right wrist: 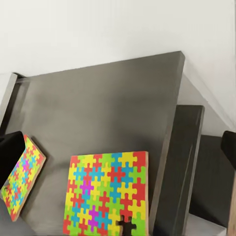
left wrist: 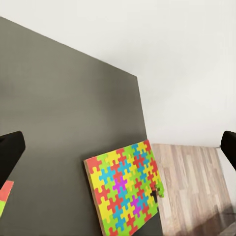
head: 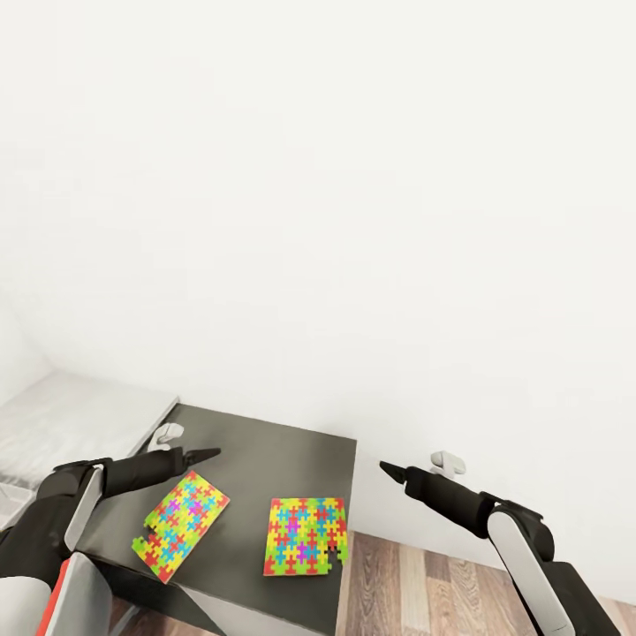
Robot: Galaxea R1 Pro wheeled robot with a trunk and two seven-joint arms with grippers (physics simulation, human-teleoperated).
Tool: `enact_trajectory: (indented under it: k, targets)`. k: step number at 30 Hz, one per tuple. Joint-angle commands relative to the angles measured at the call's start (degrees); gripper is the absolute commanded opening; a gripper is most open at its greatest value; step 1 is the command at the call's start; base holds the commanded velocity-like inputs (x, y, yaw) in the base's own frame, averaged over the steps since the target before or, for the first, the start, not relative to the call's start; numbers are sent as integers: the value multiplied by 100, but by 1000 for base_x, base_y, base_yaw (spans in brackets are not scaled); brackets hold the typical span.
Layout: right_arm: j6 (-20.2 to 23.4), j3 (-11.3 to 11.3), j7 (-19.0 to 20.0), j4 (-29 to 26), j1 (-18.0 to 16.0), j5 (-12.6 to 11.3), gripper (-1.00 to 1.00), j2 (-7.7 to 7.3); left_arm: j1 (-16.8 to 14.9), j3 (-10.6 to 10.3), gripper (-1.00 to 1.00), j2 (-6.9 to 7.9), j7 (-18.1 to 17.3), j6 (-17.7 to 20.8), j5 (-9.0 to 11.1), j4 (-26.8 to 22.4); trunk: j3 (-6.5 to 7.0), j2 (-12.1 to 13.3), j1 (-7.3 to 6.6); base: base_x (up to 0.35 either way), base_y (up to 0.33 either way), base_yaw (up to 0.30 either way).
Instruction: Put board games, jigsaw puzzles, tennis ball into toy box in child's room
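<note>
A plain white wall (head: pixel 318 194) takes up most of the head view, meeting a strip of wood plank floor (head: pixel 397 574) at lower right. Against the wall stands the dark grey lower section of the desk (head: pixel 274 459), its flat matte top bare apart from two thin, multicoloured jigsaw puzzle squares. The left jigsaw square (head: pixel 181 523) lies turned at an angle near the front edge; the right jigsaw square (head: pixel 305 536) lies squarer, close to the desk's right edge, with one piece missing at its front right corner. The two are near each other but apart. A pale grey surface (head: pixel 62 424) at far left is cut off by the frame, and what it is cannot be made out. The black left gripper (head: pixel 205 454) hovers above the desk, just beyond the left jigsaw square; its wrist view shows the fingers spread wide. The black right gripper (head: pixel 389 468) hangs off the desk's right side, likewise held wide.
</note>
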Motion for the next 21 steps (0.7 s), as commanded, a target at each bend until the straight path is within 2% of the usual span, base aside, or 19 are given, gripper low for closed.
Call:
enact_trajectory:
  k: [1, 9, 15, 21]
  targets:
    - [20, 2, 22, -1, -7, 22, 100, -3, -4, 4, 100, 0, 4, 38, 12, 1, -14, -12, 3, 0, 0, -27]
    - [120, 2, 16, 61, -53, 23, 100, 14, -4, -2, 100, -4, 67, 53, 1, 29, -72, -12, 3, 0, 0, -8]
    - [151, 3, 8, 142, -72, 38, 100, 29, -4, -280, 100, -11, 299, 52, 2, 66, -127, -12, 3, 0, 0, 0]
    - [147, 3, 1, 316, -88, 42, 100, 1, -4, -381, 100, -20, 354, 47, 3, 70, -184, -12, 3, 0, 0, 0]
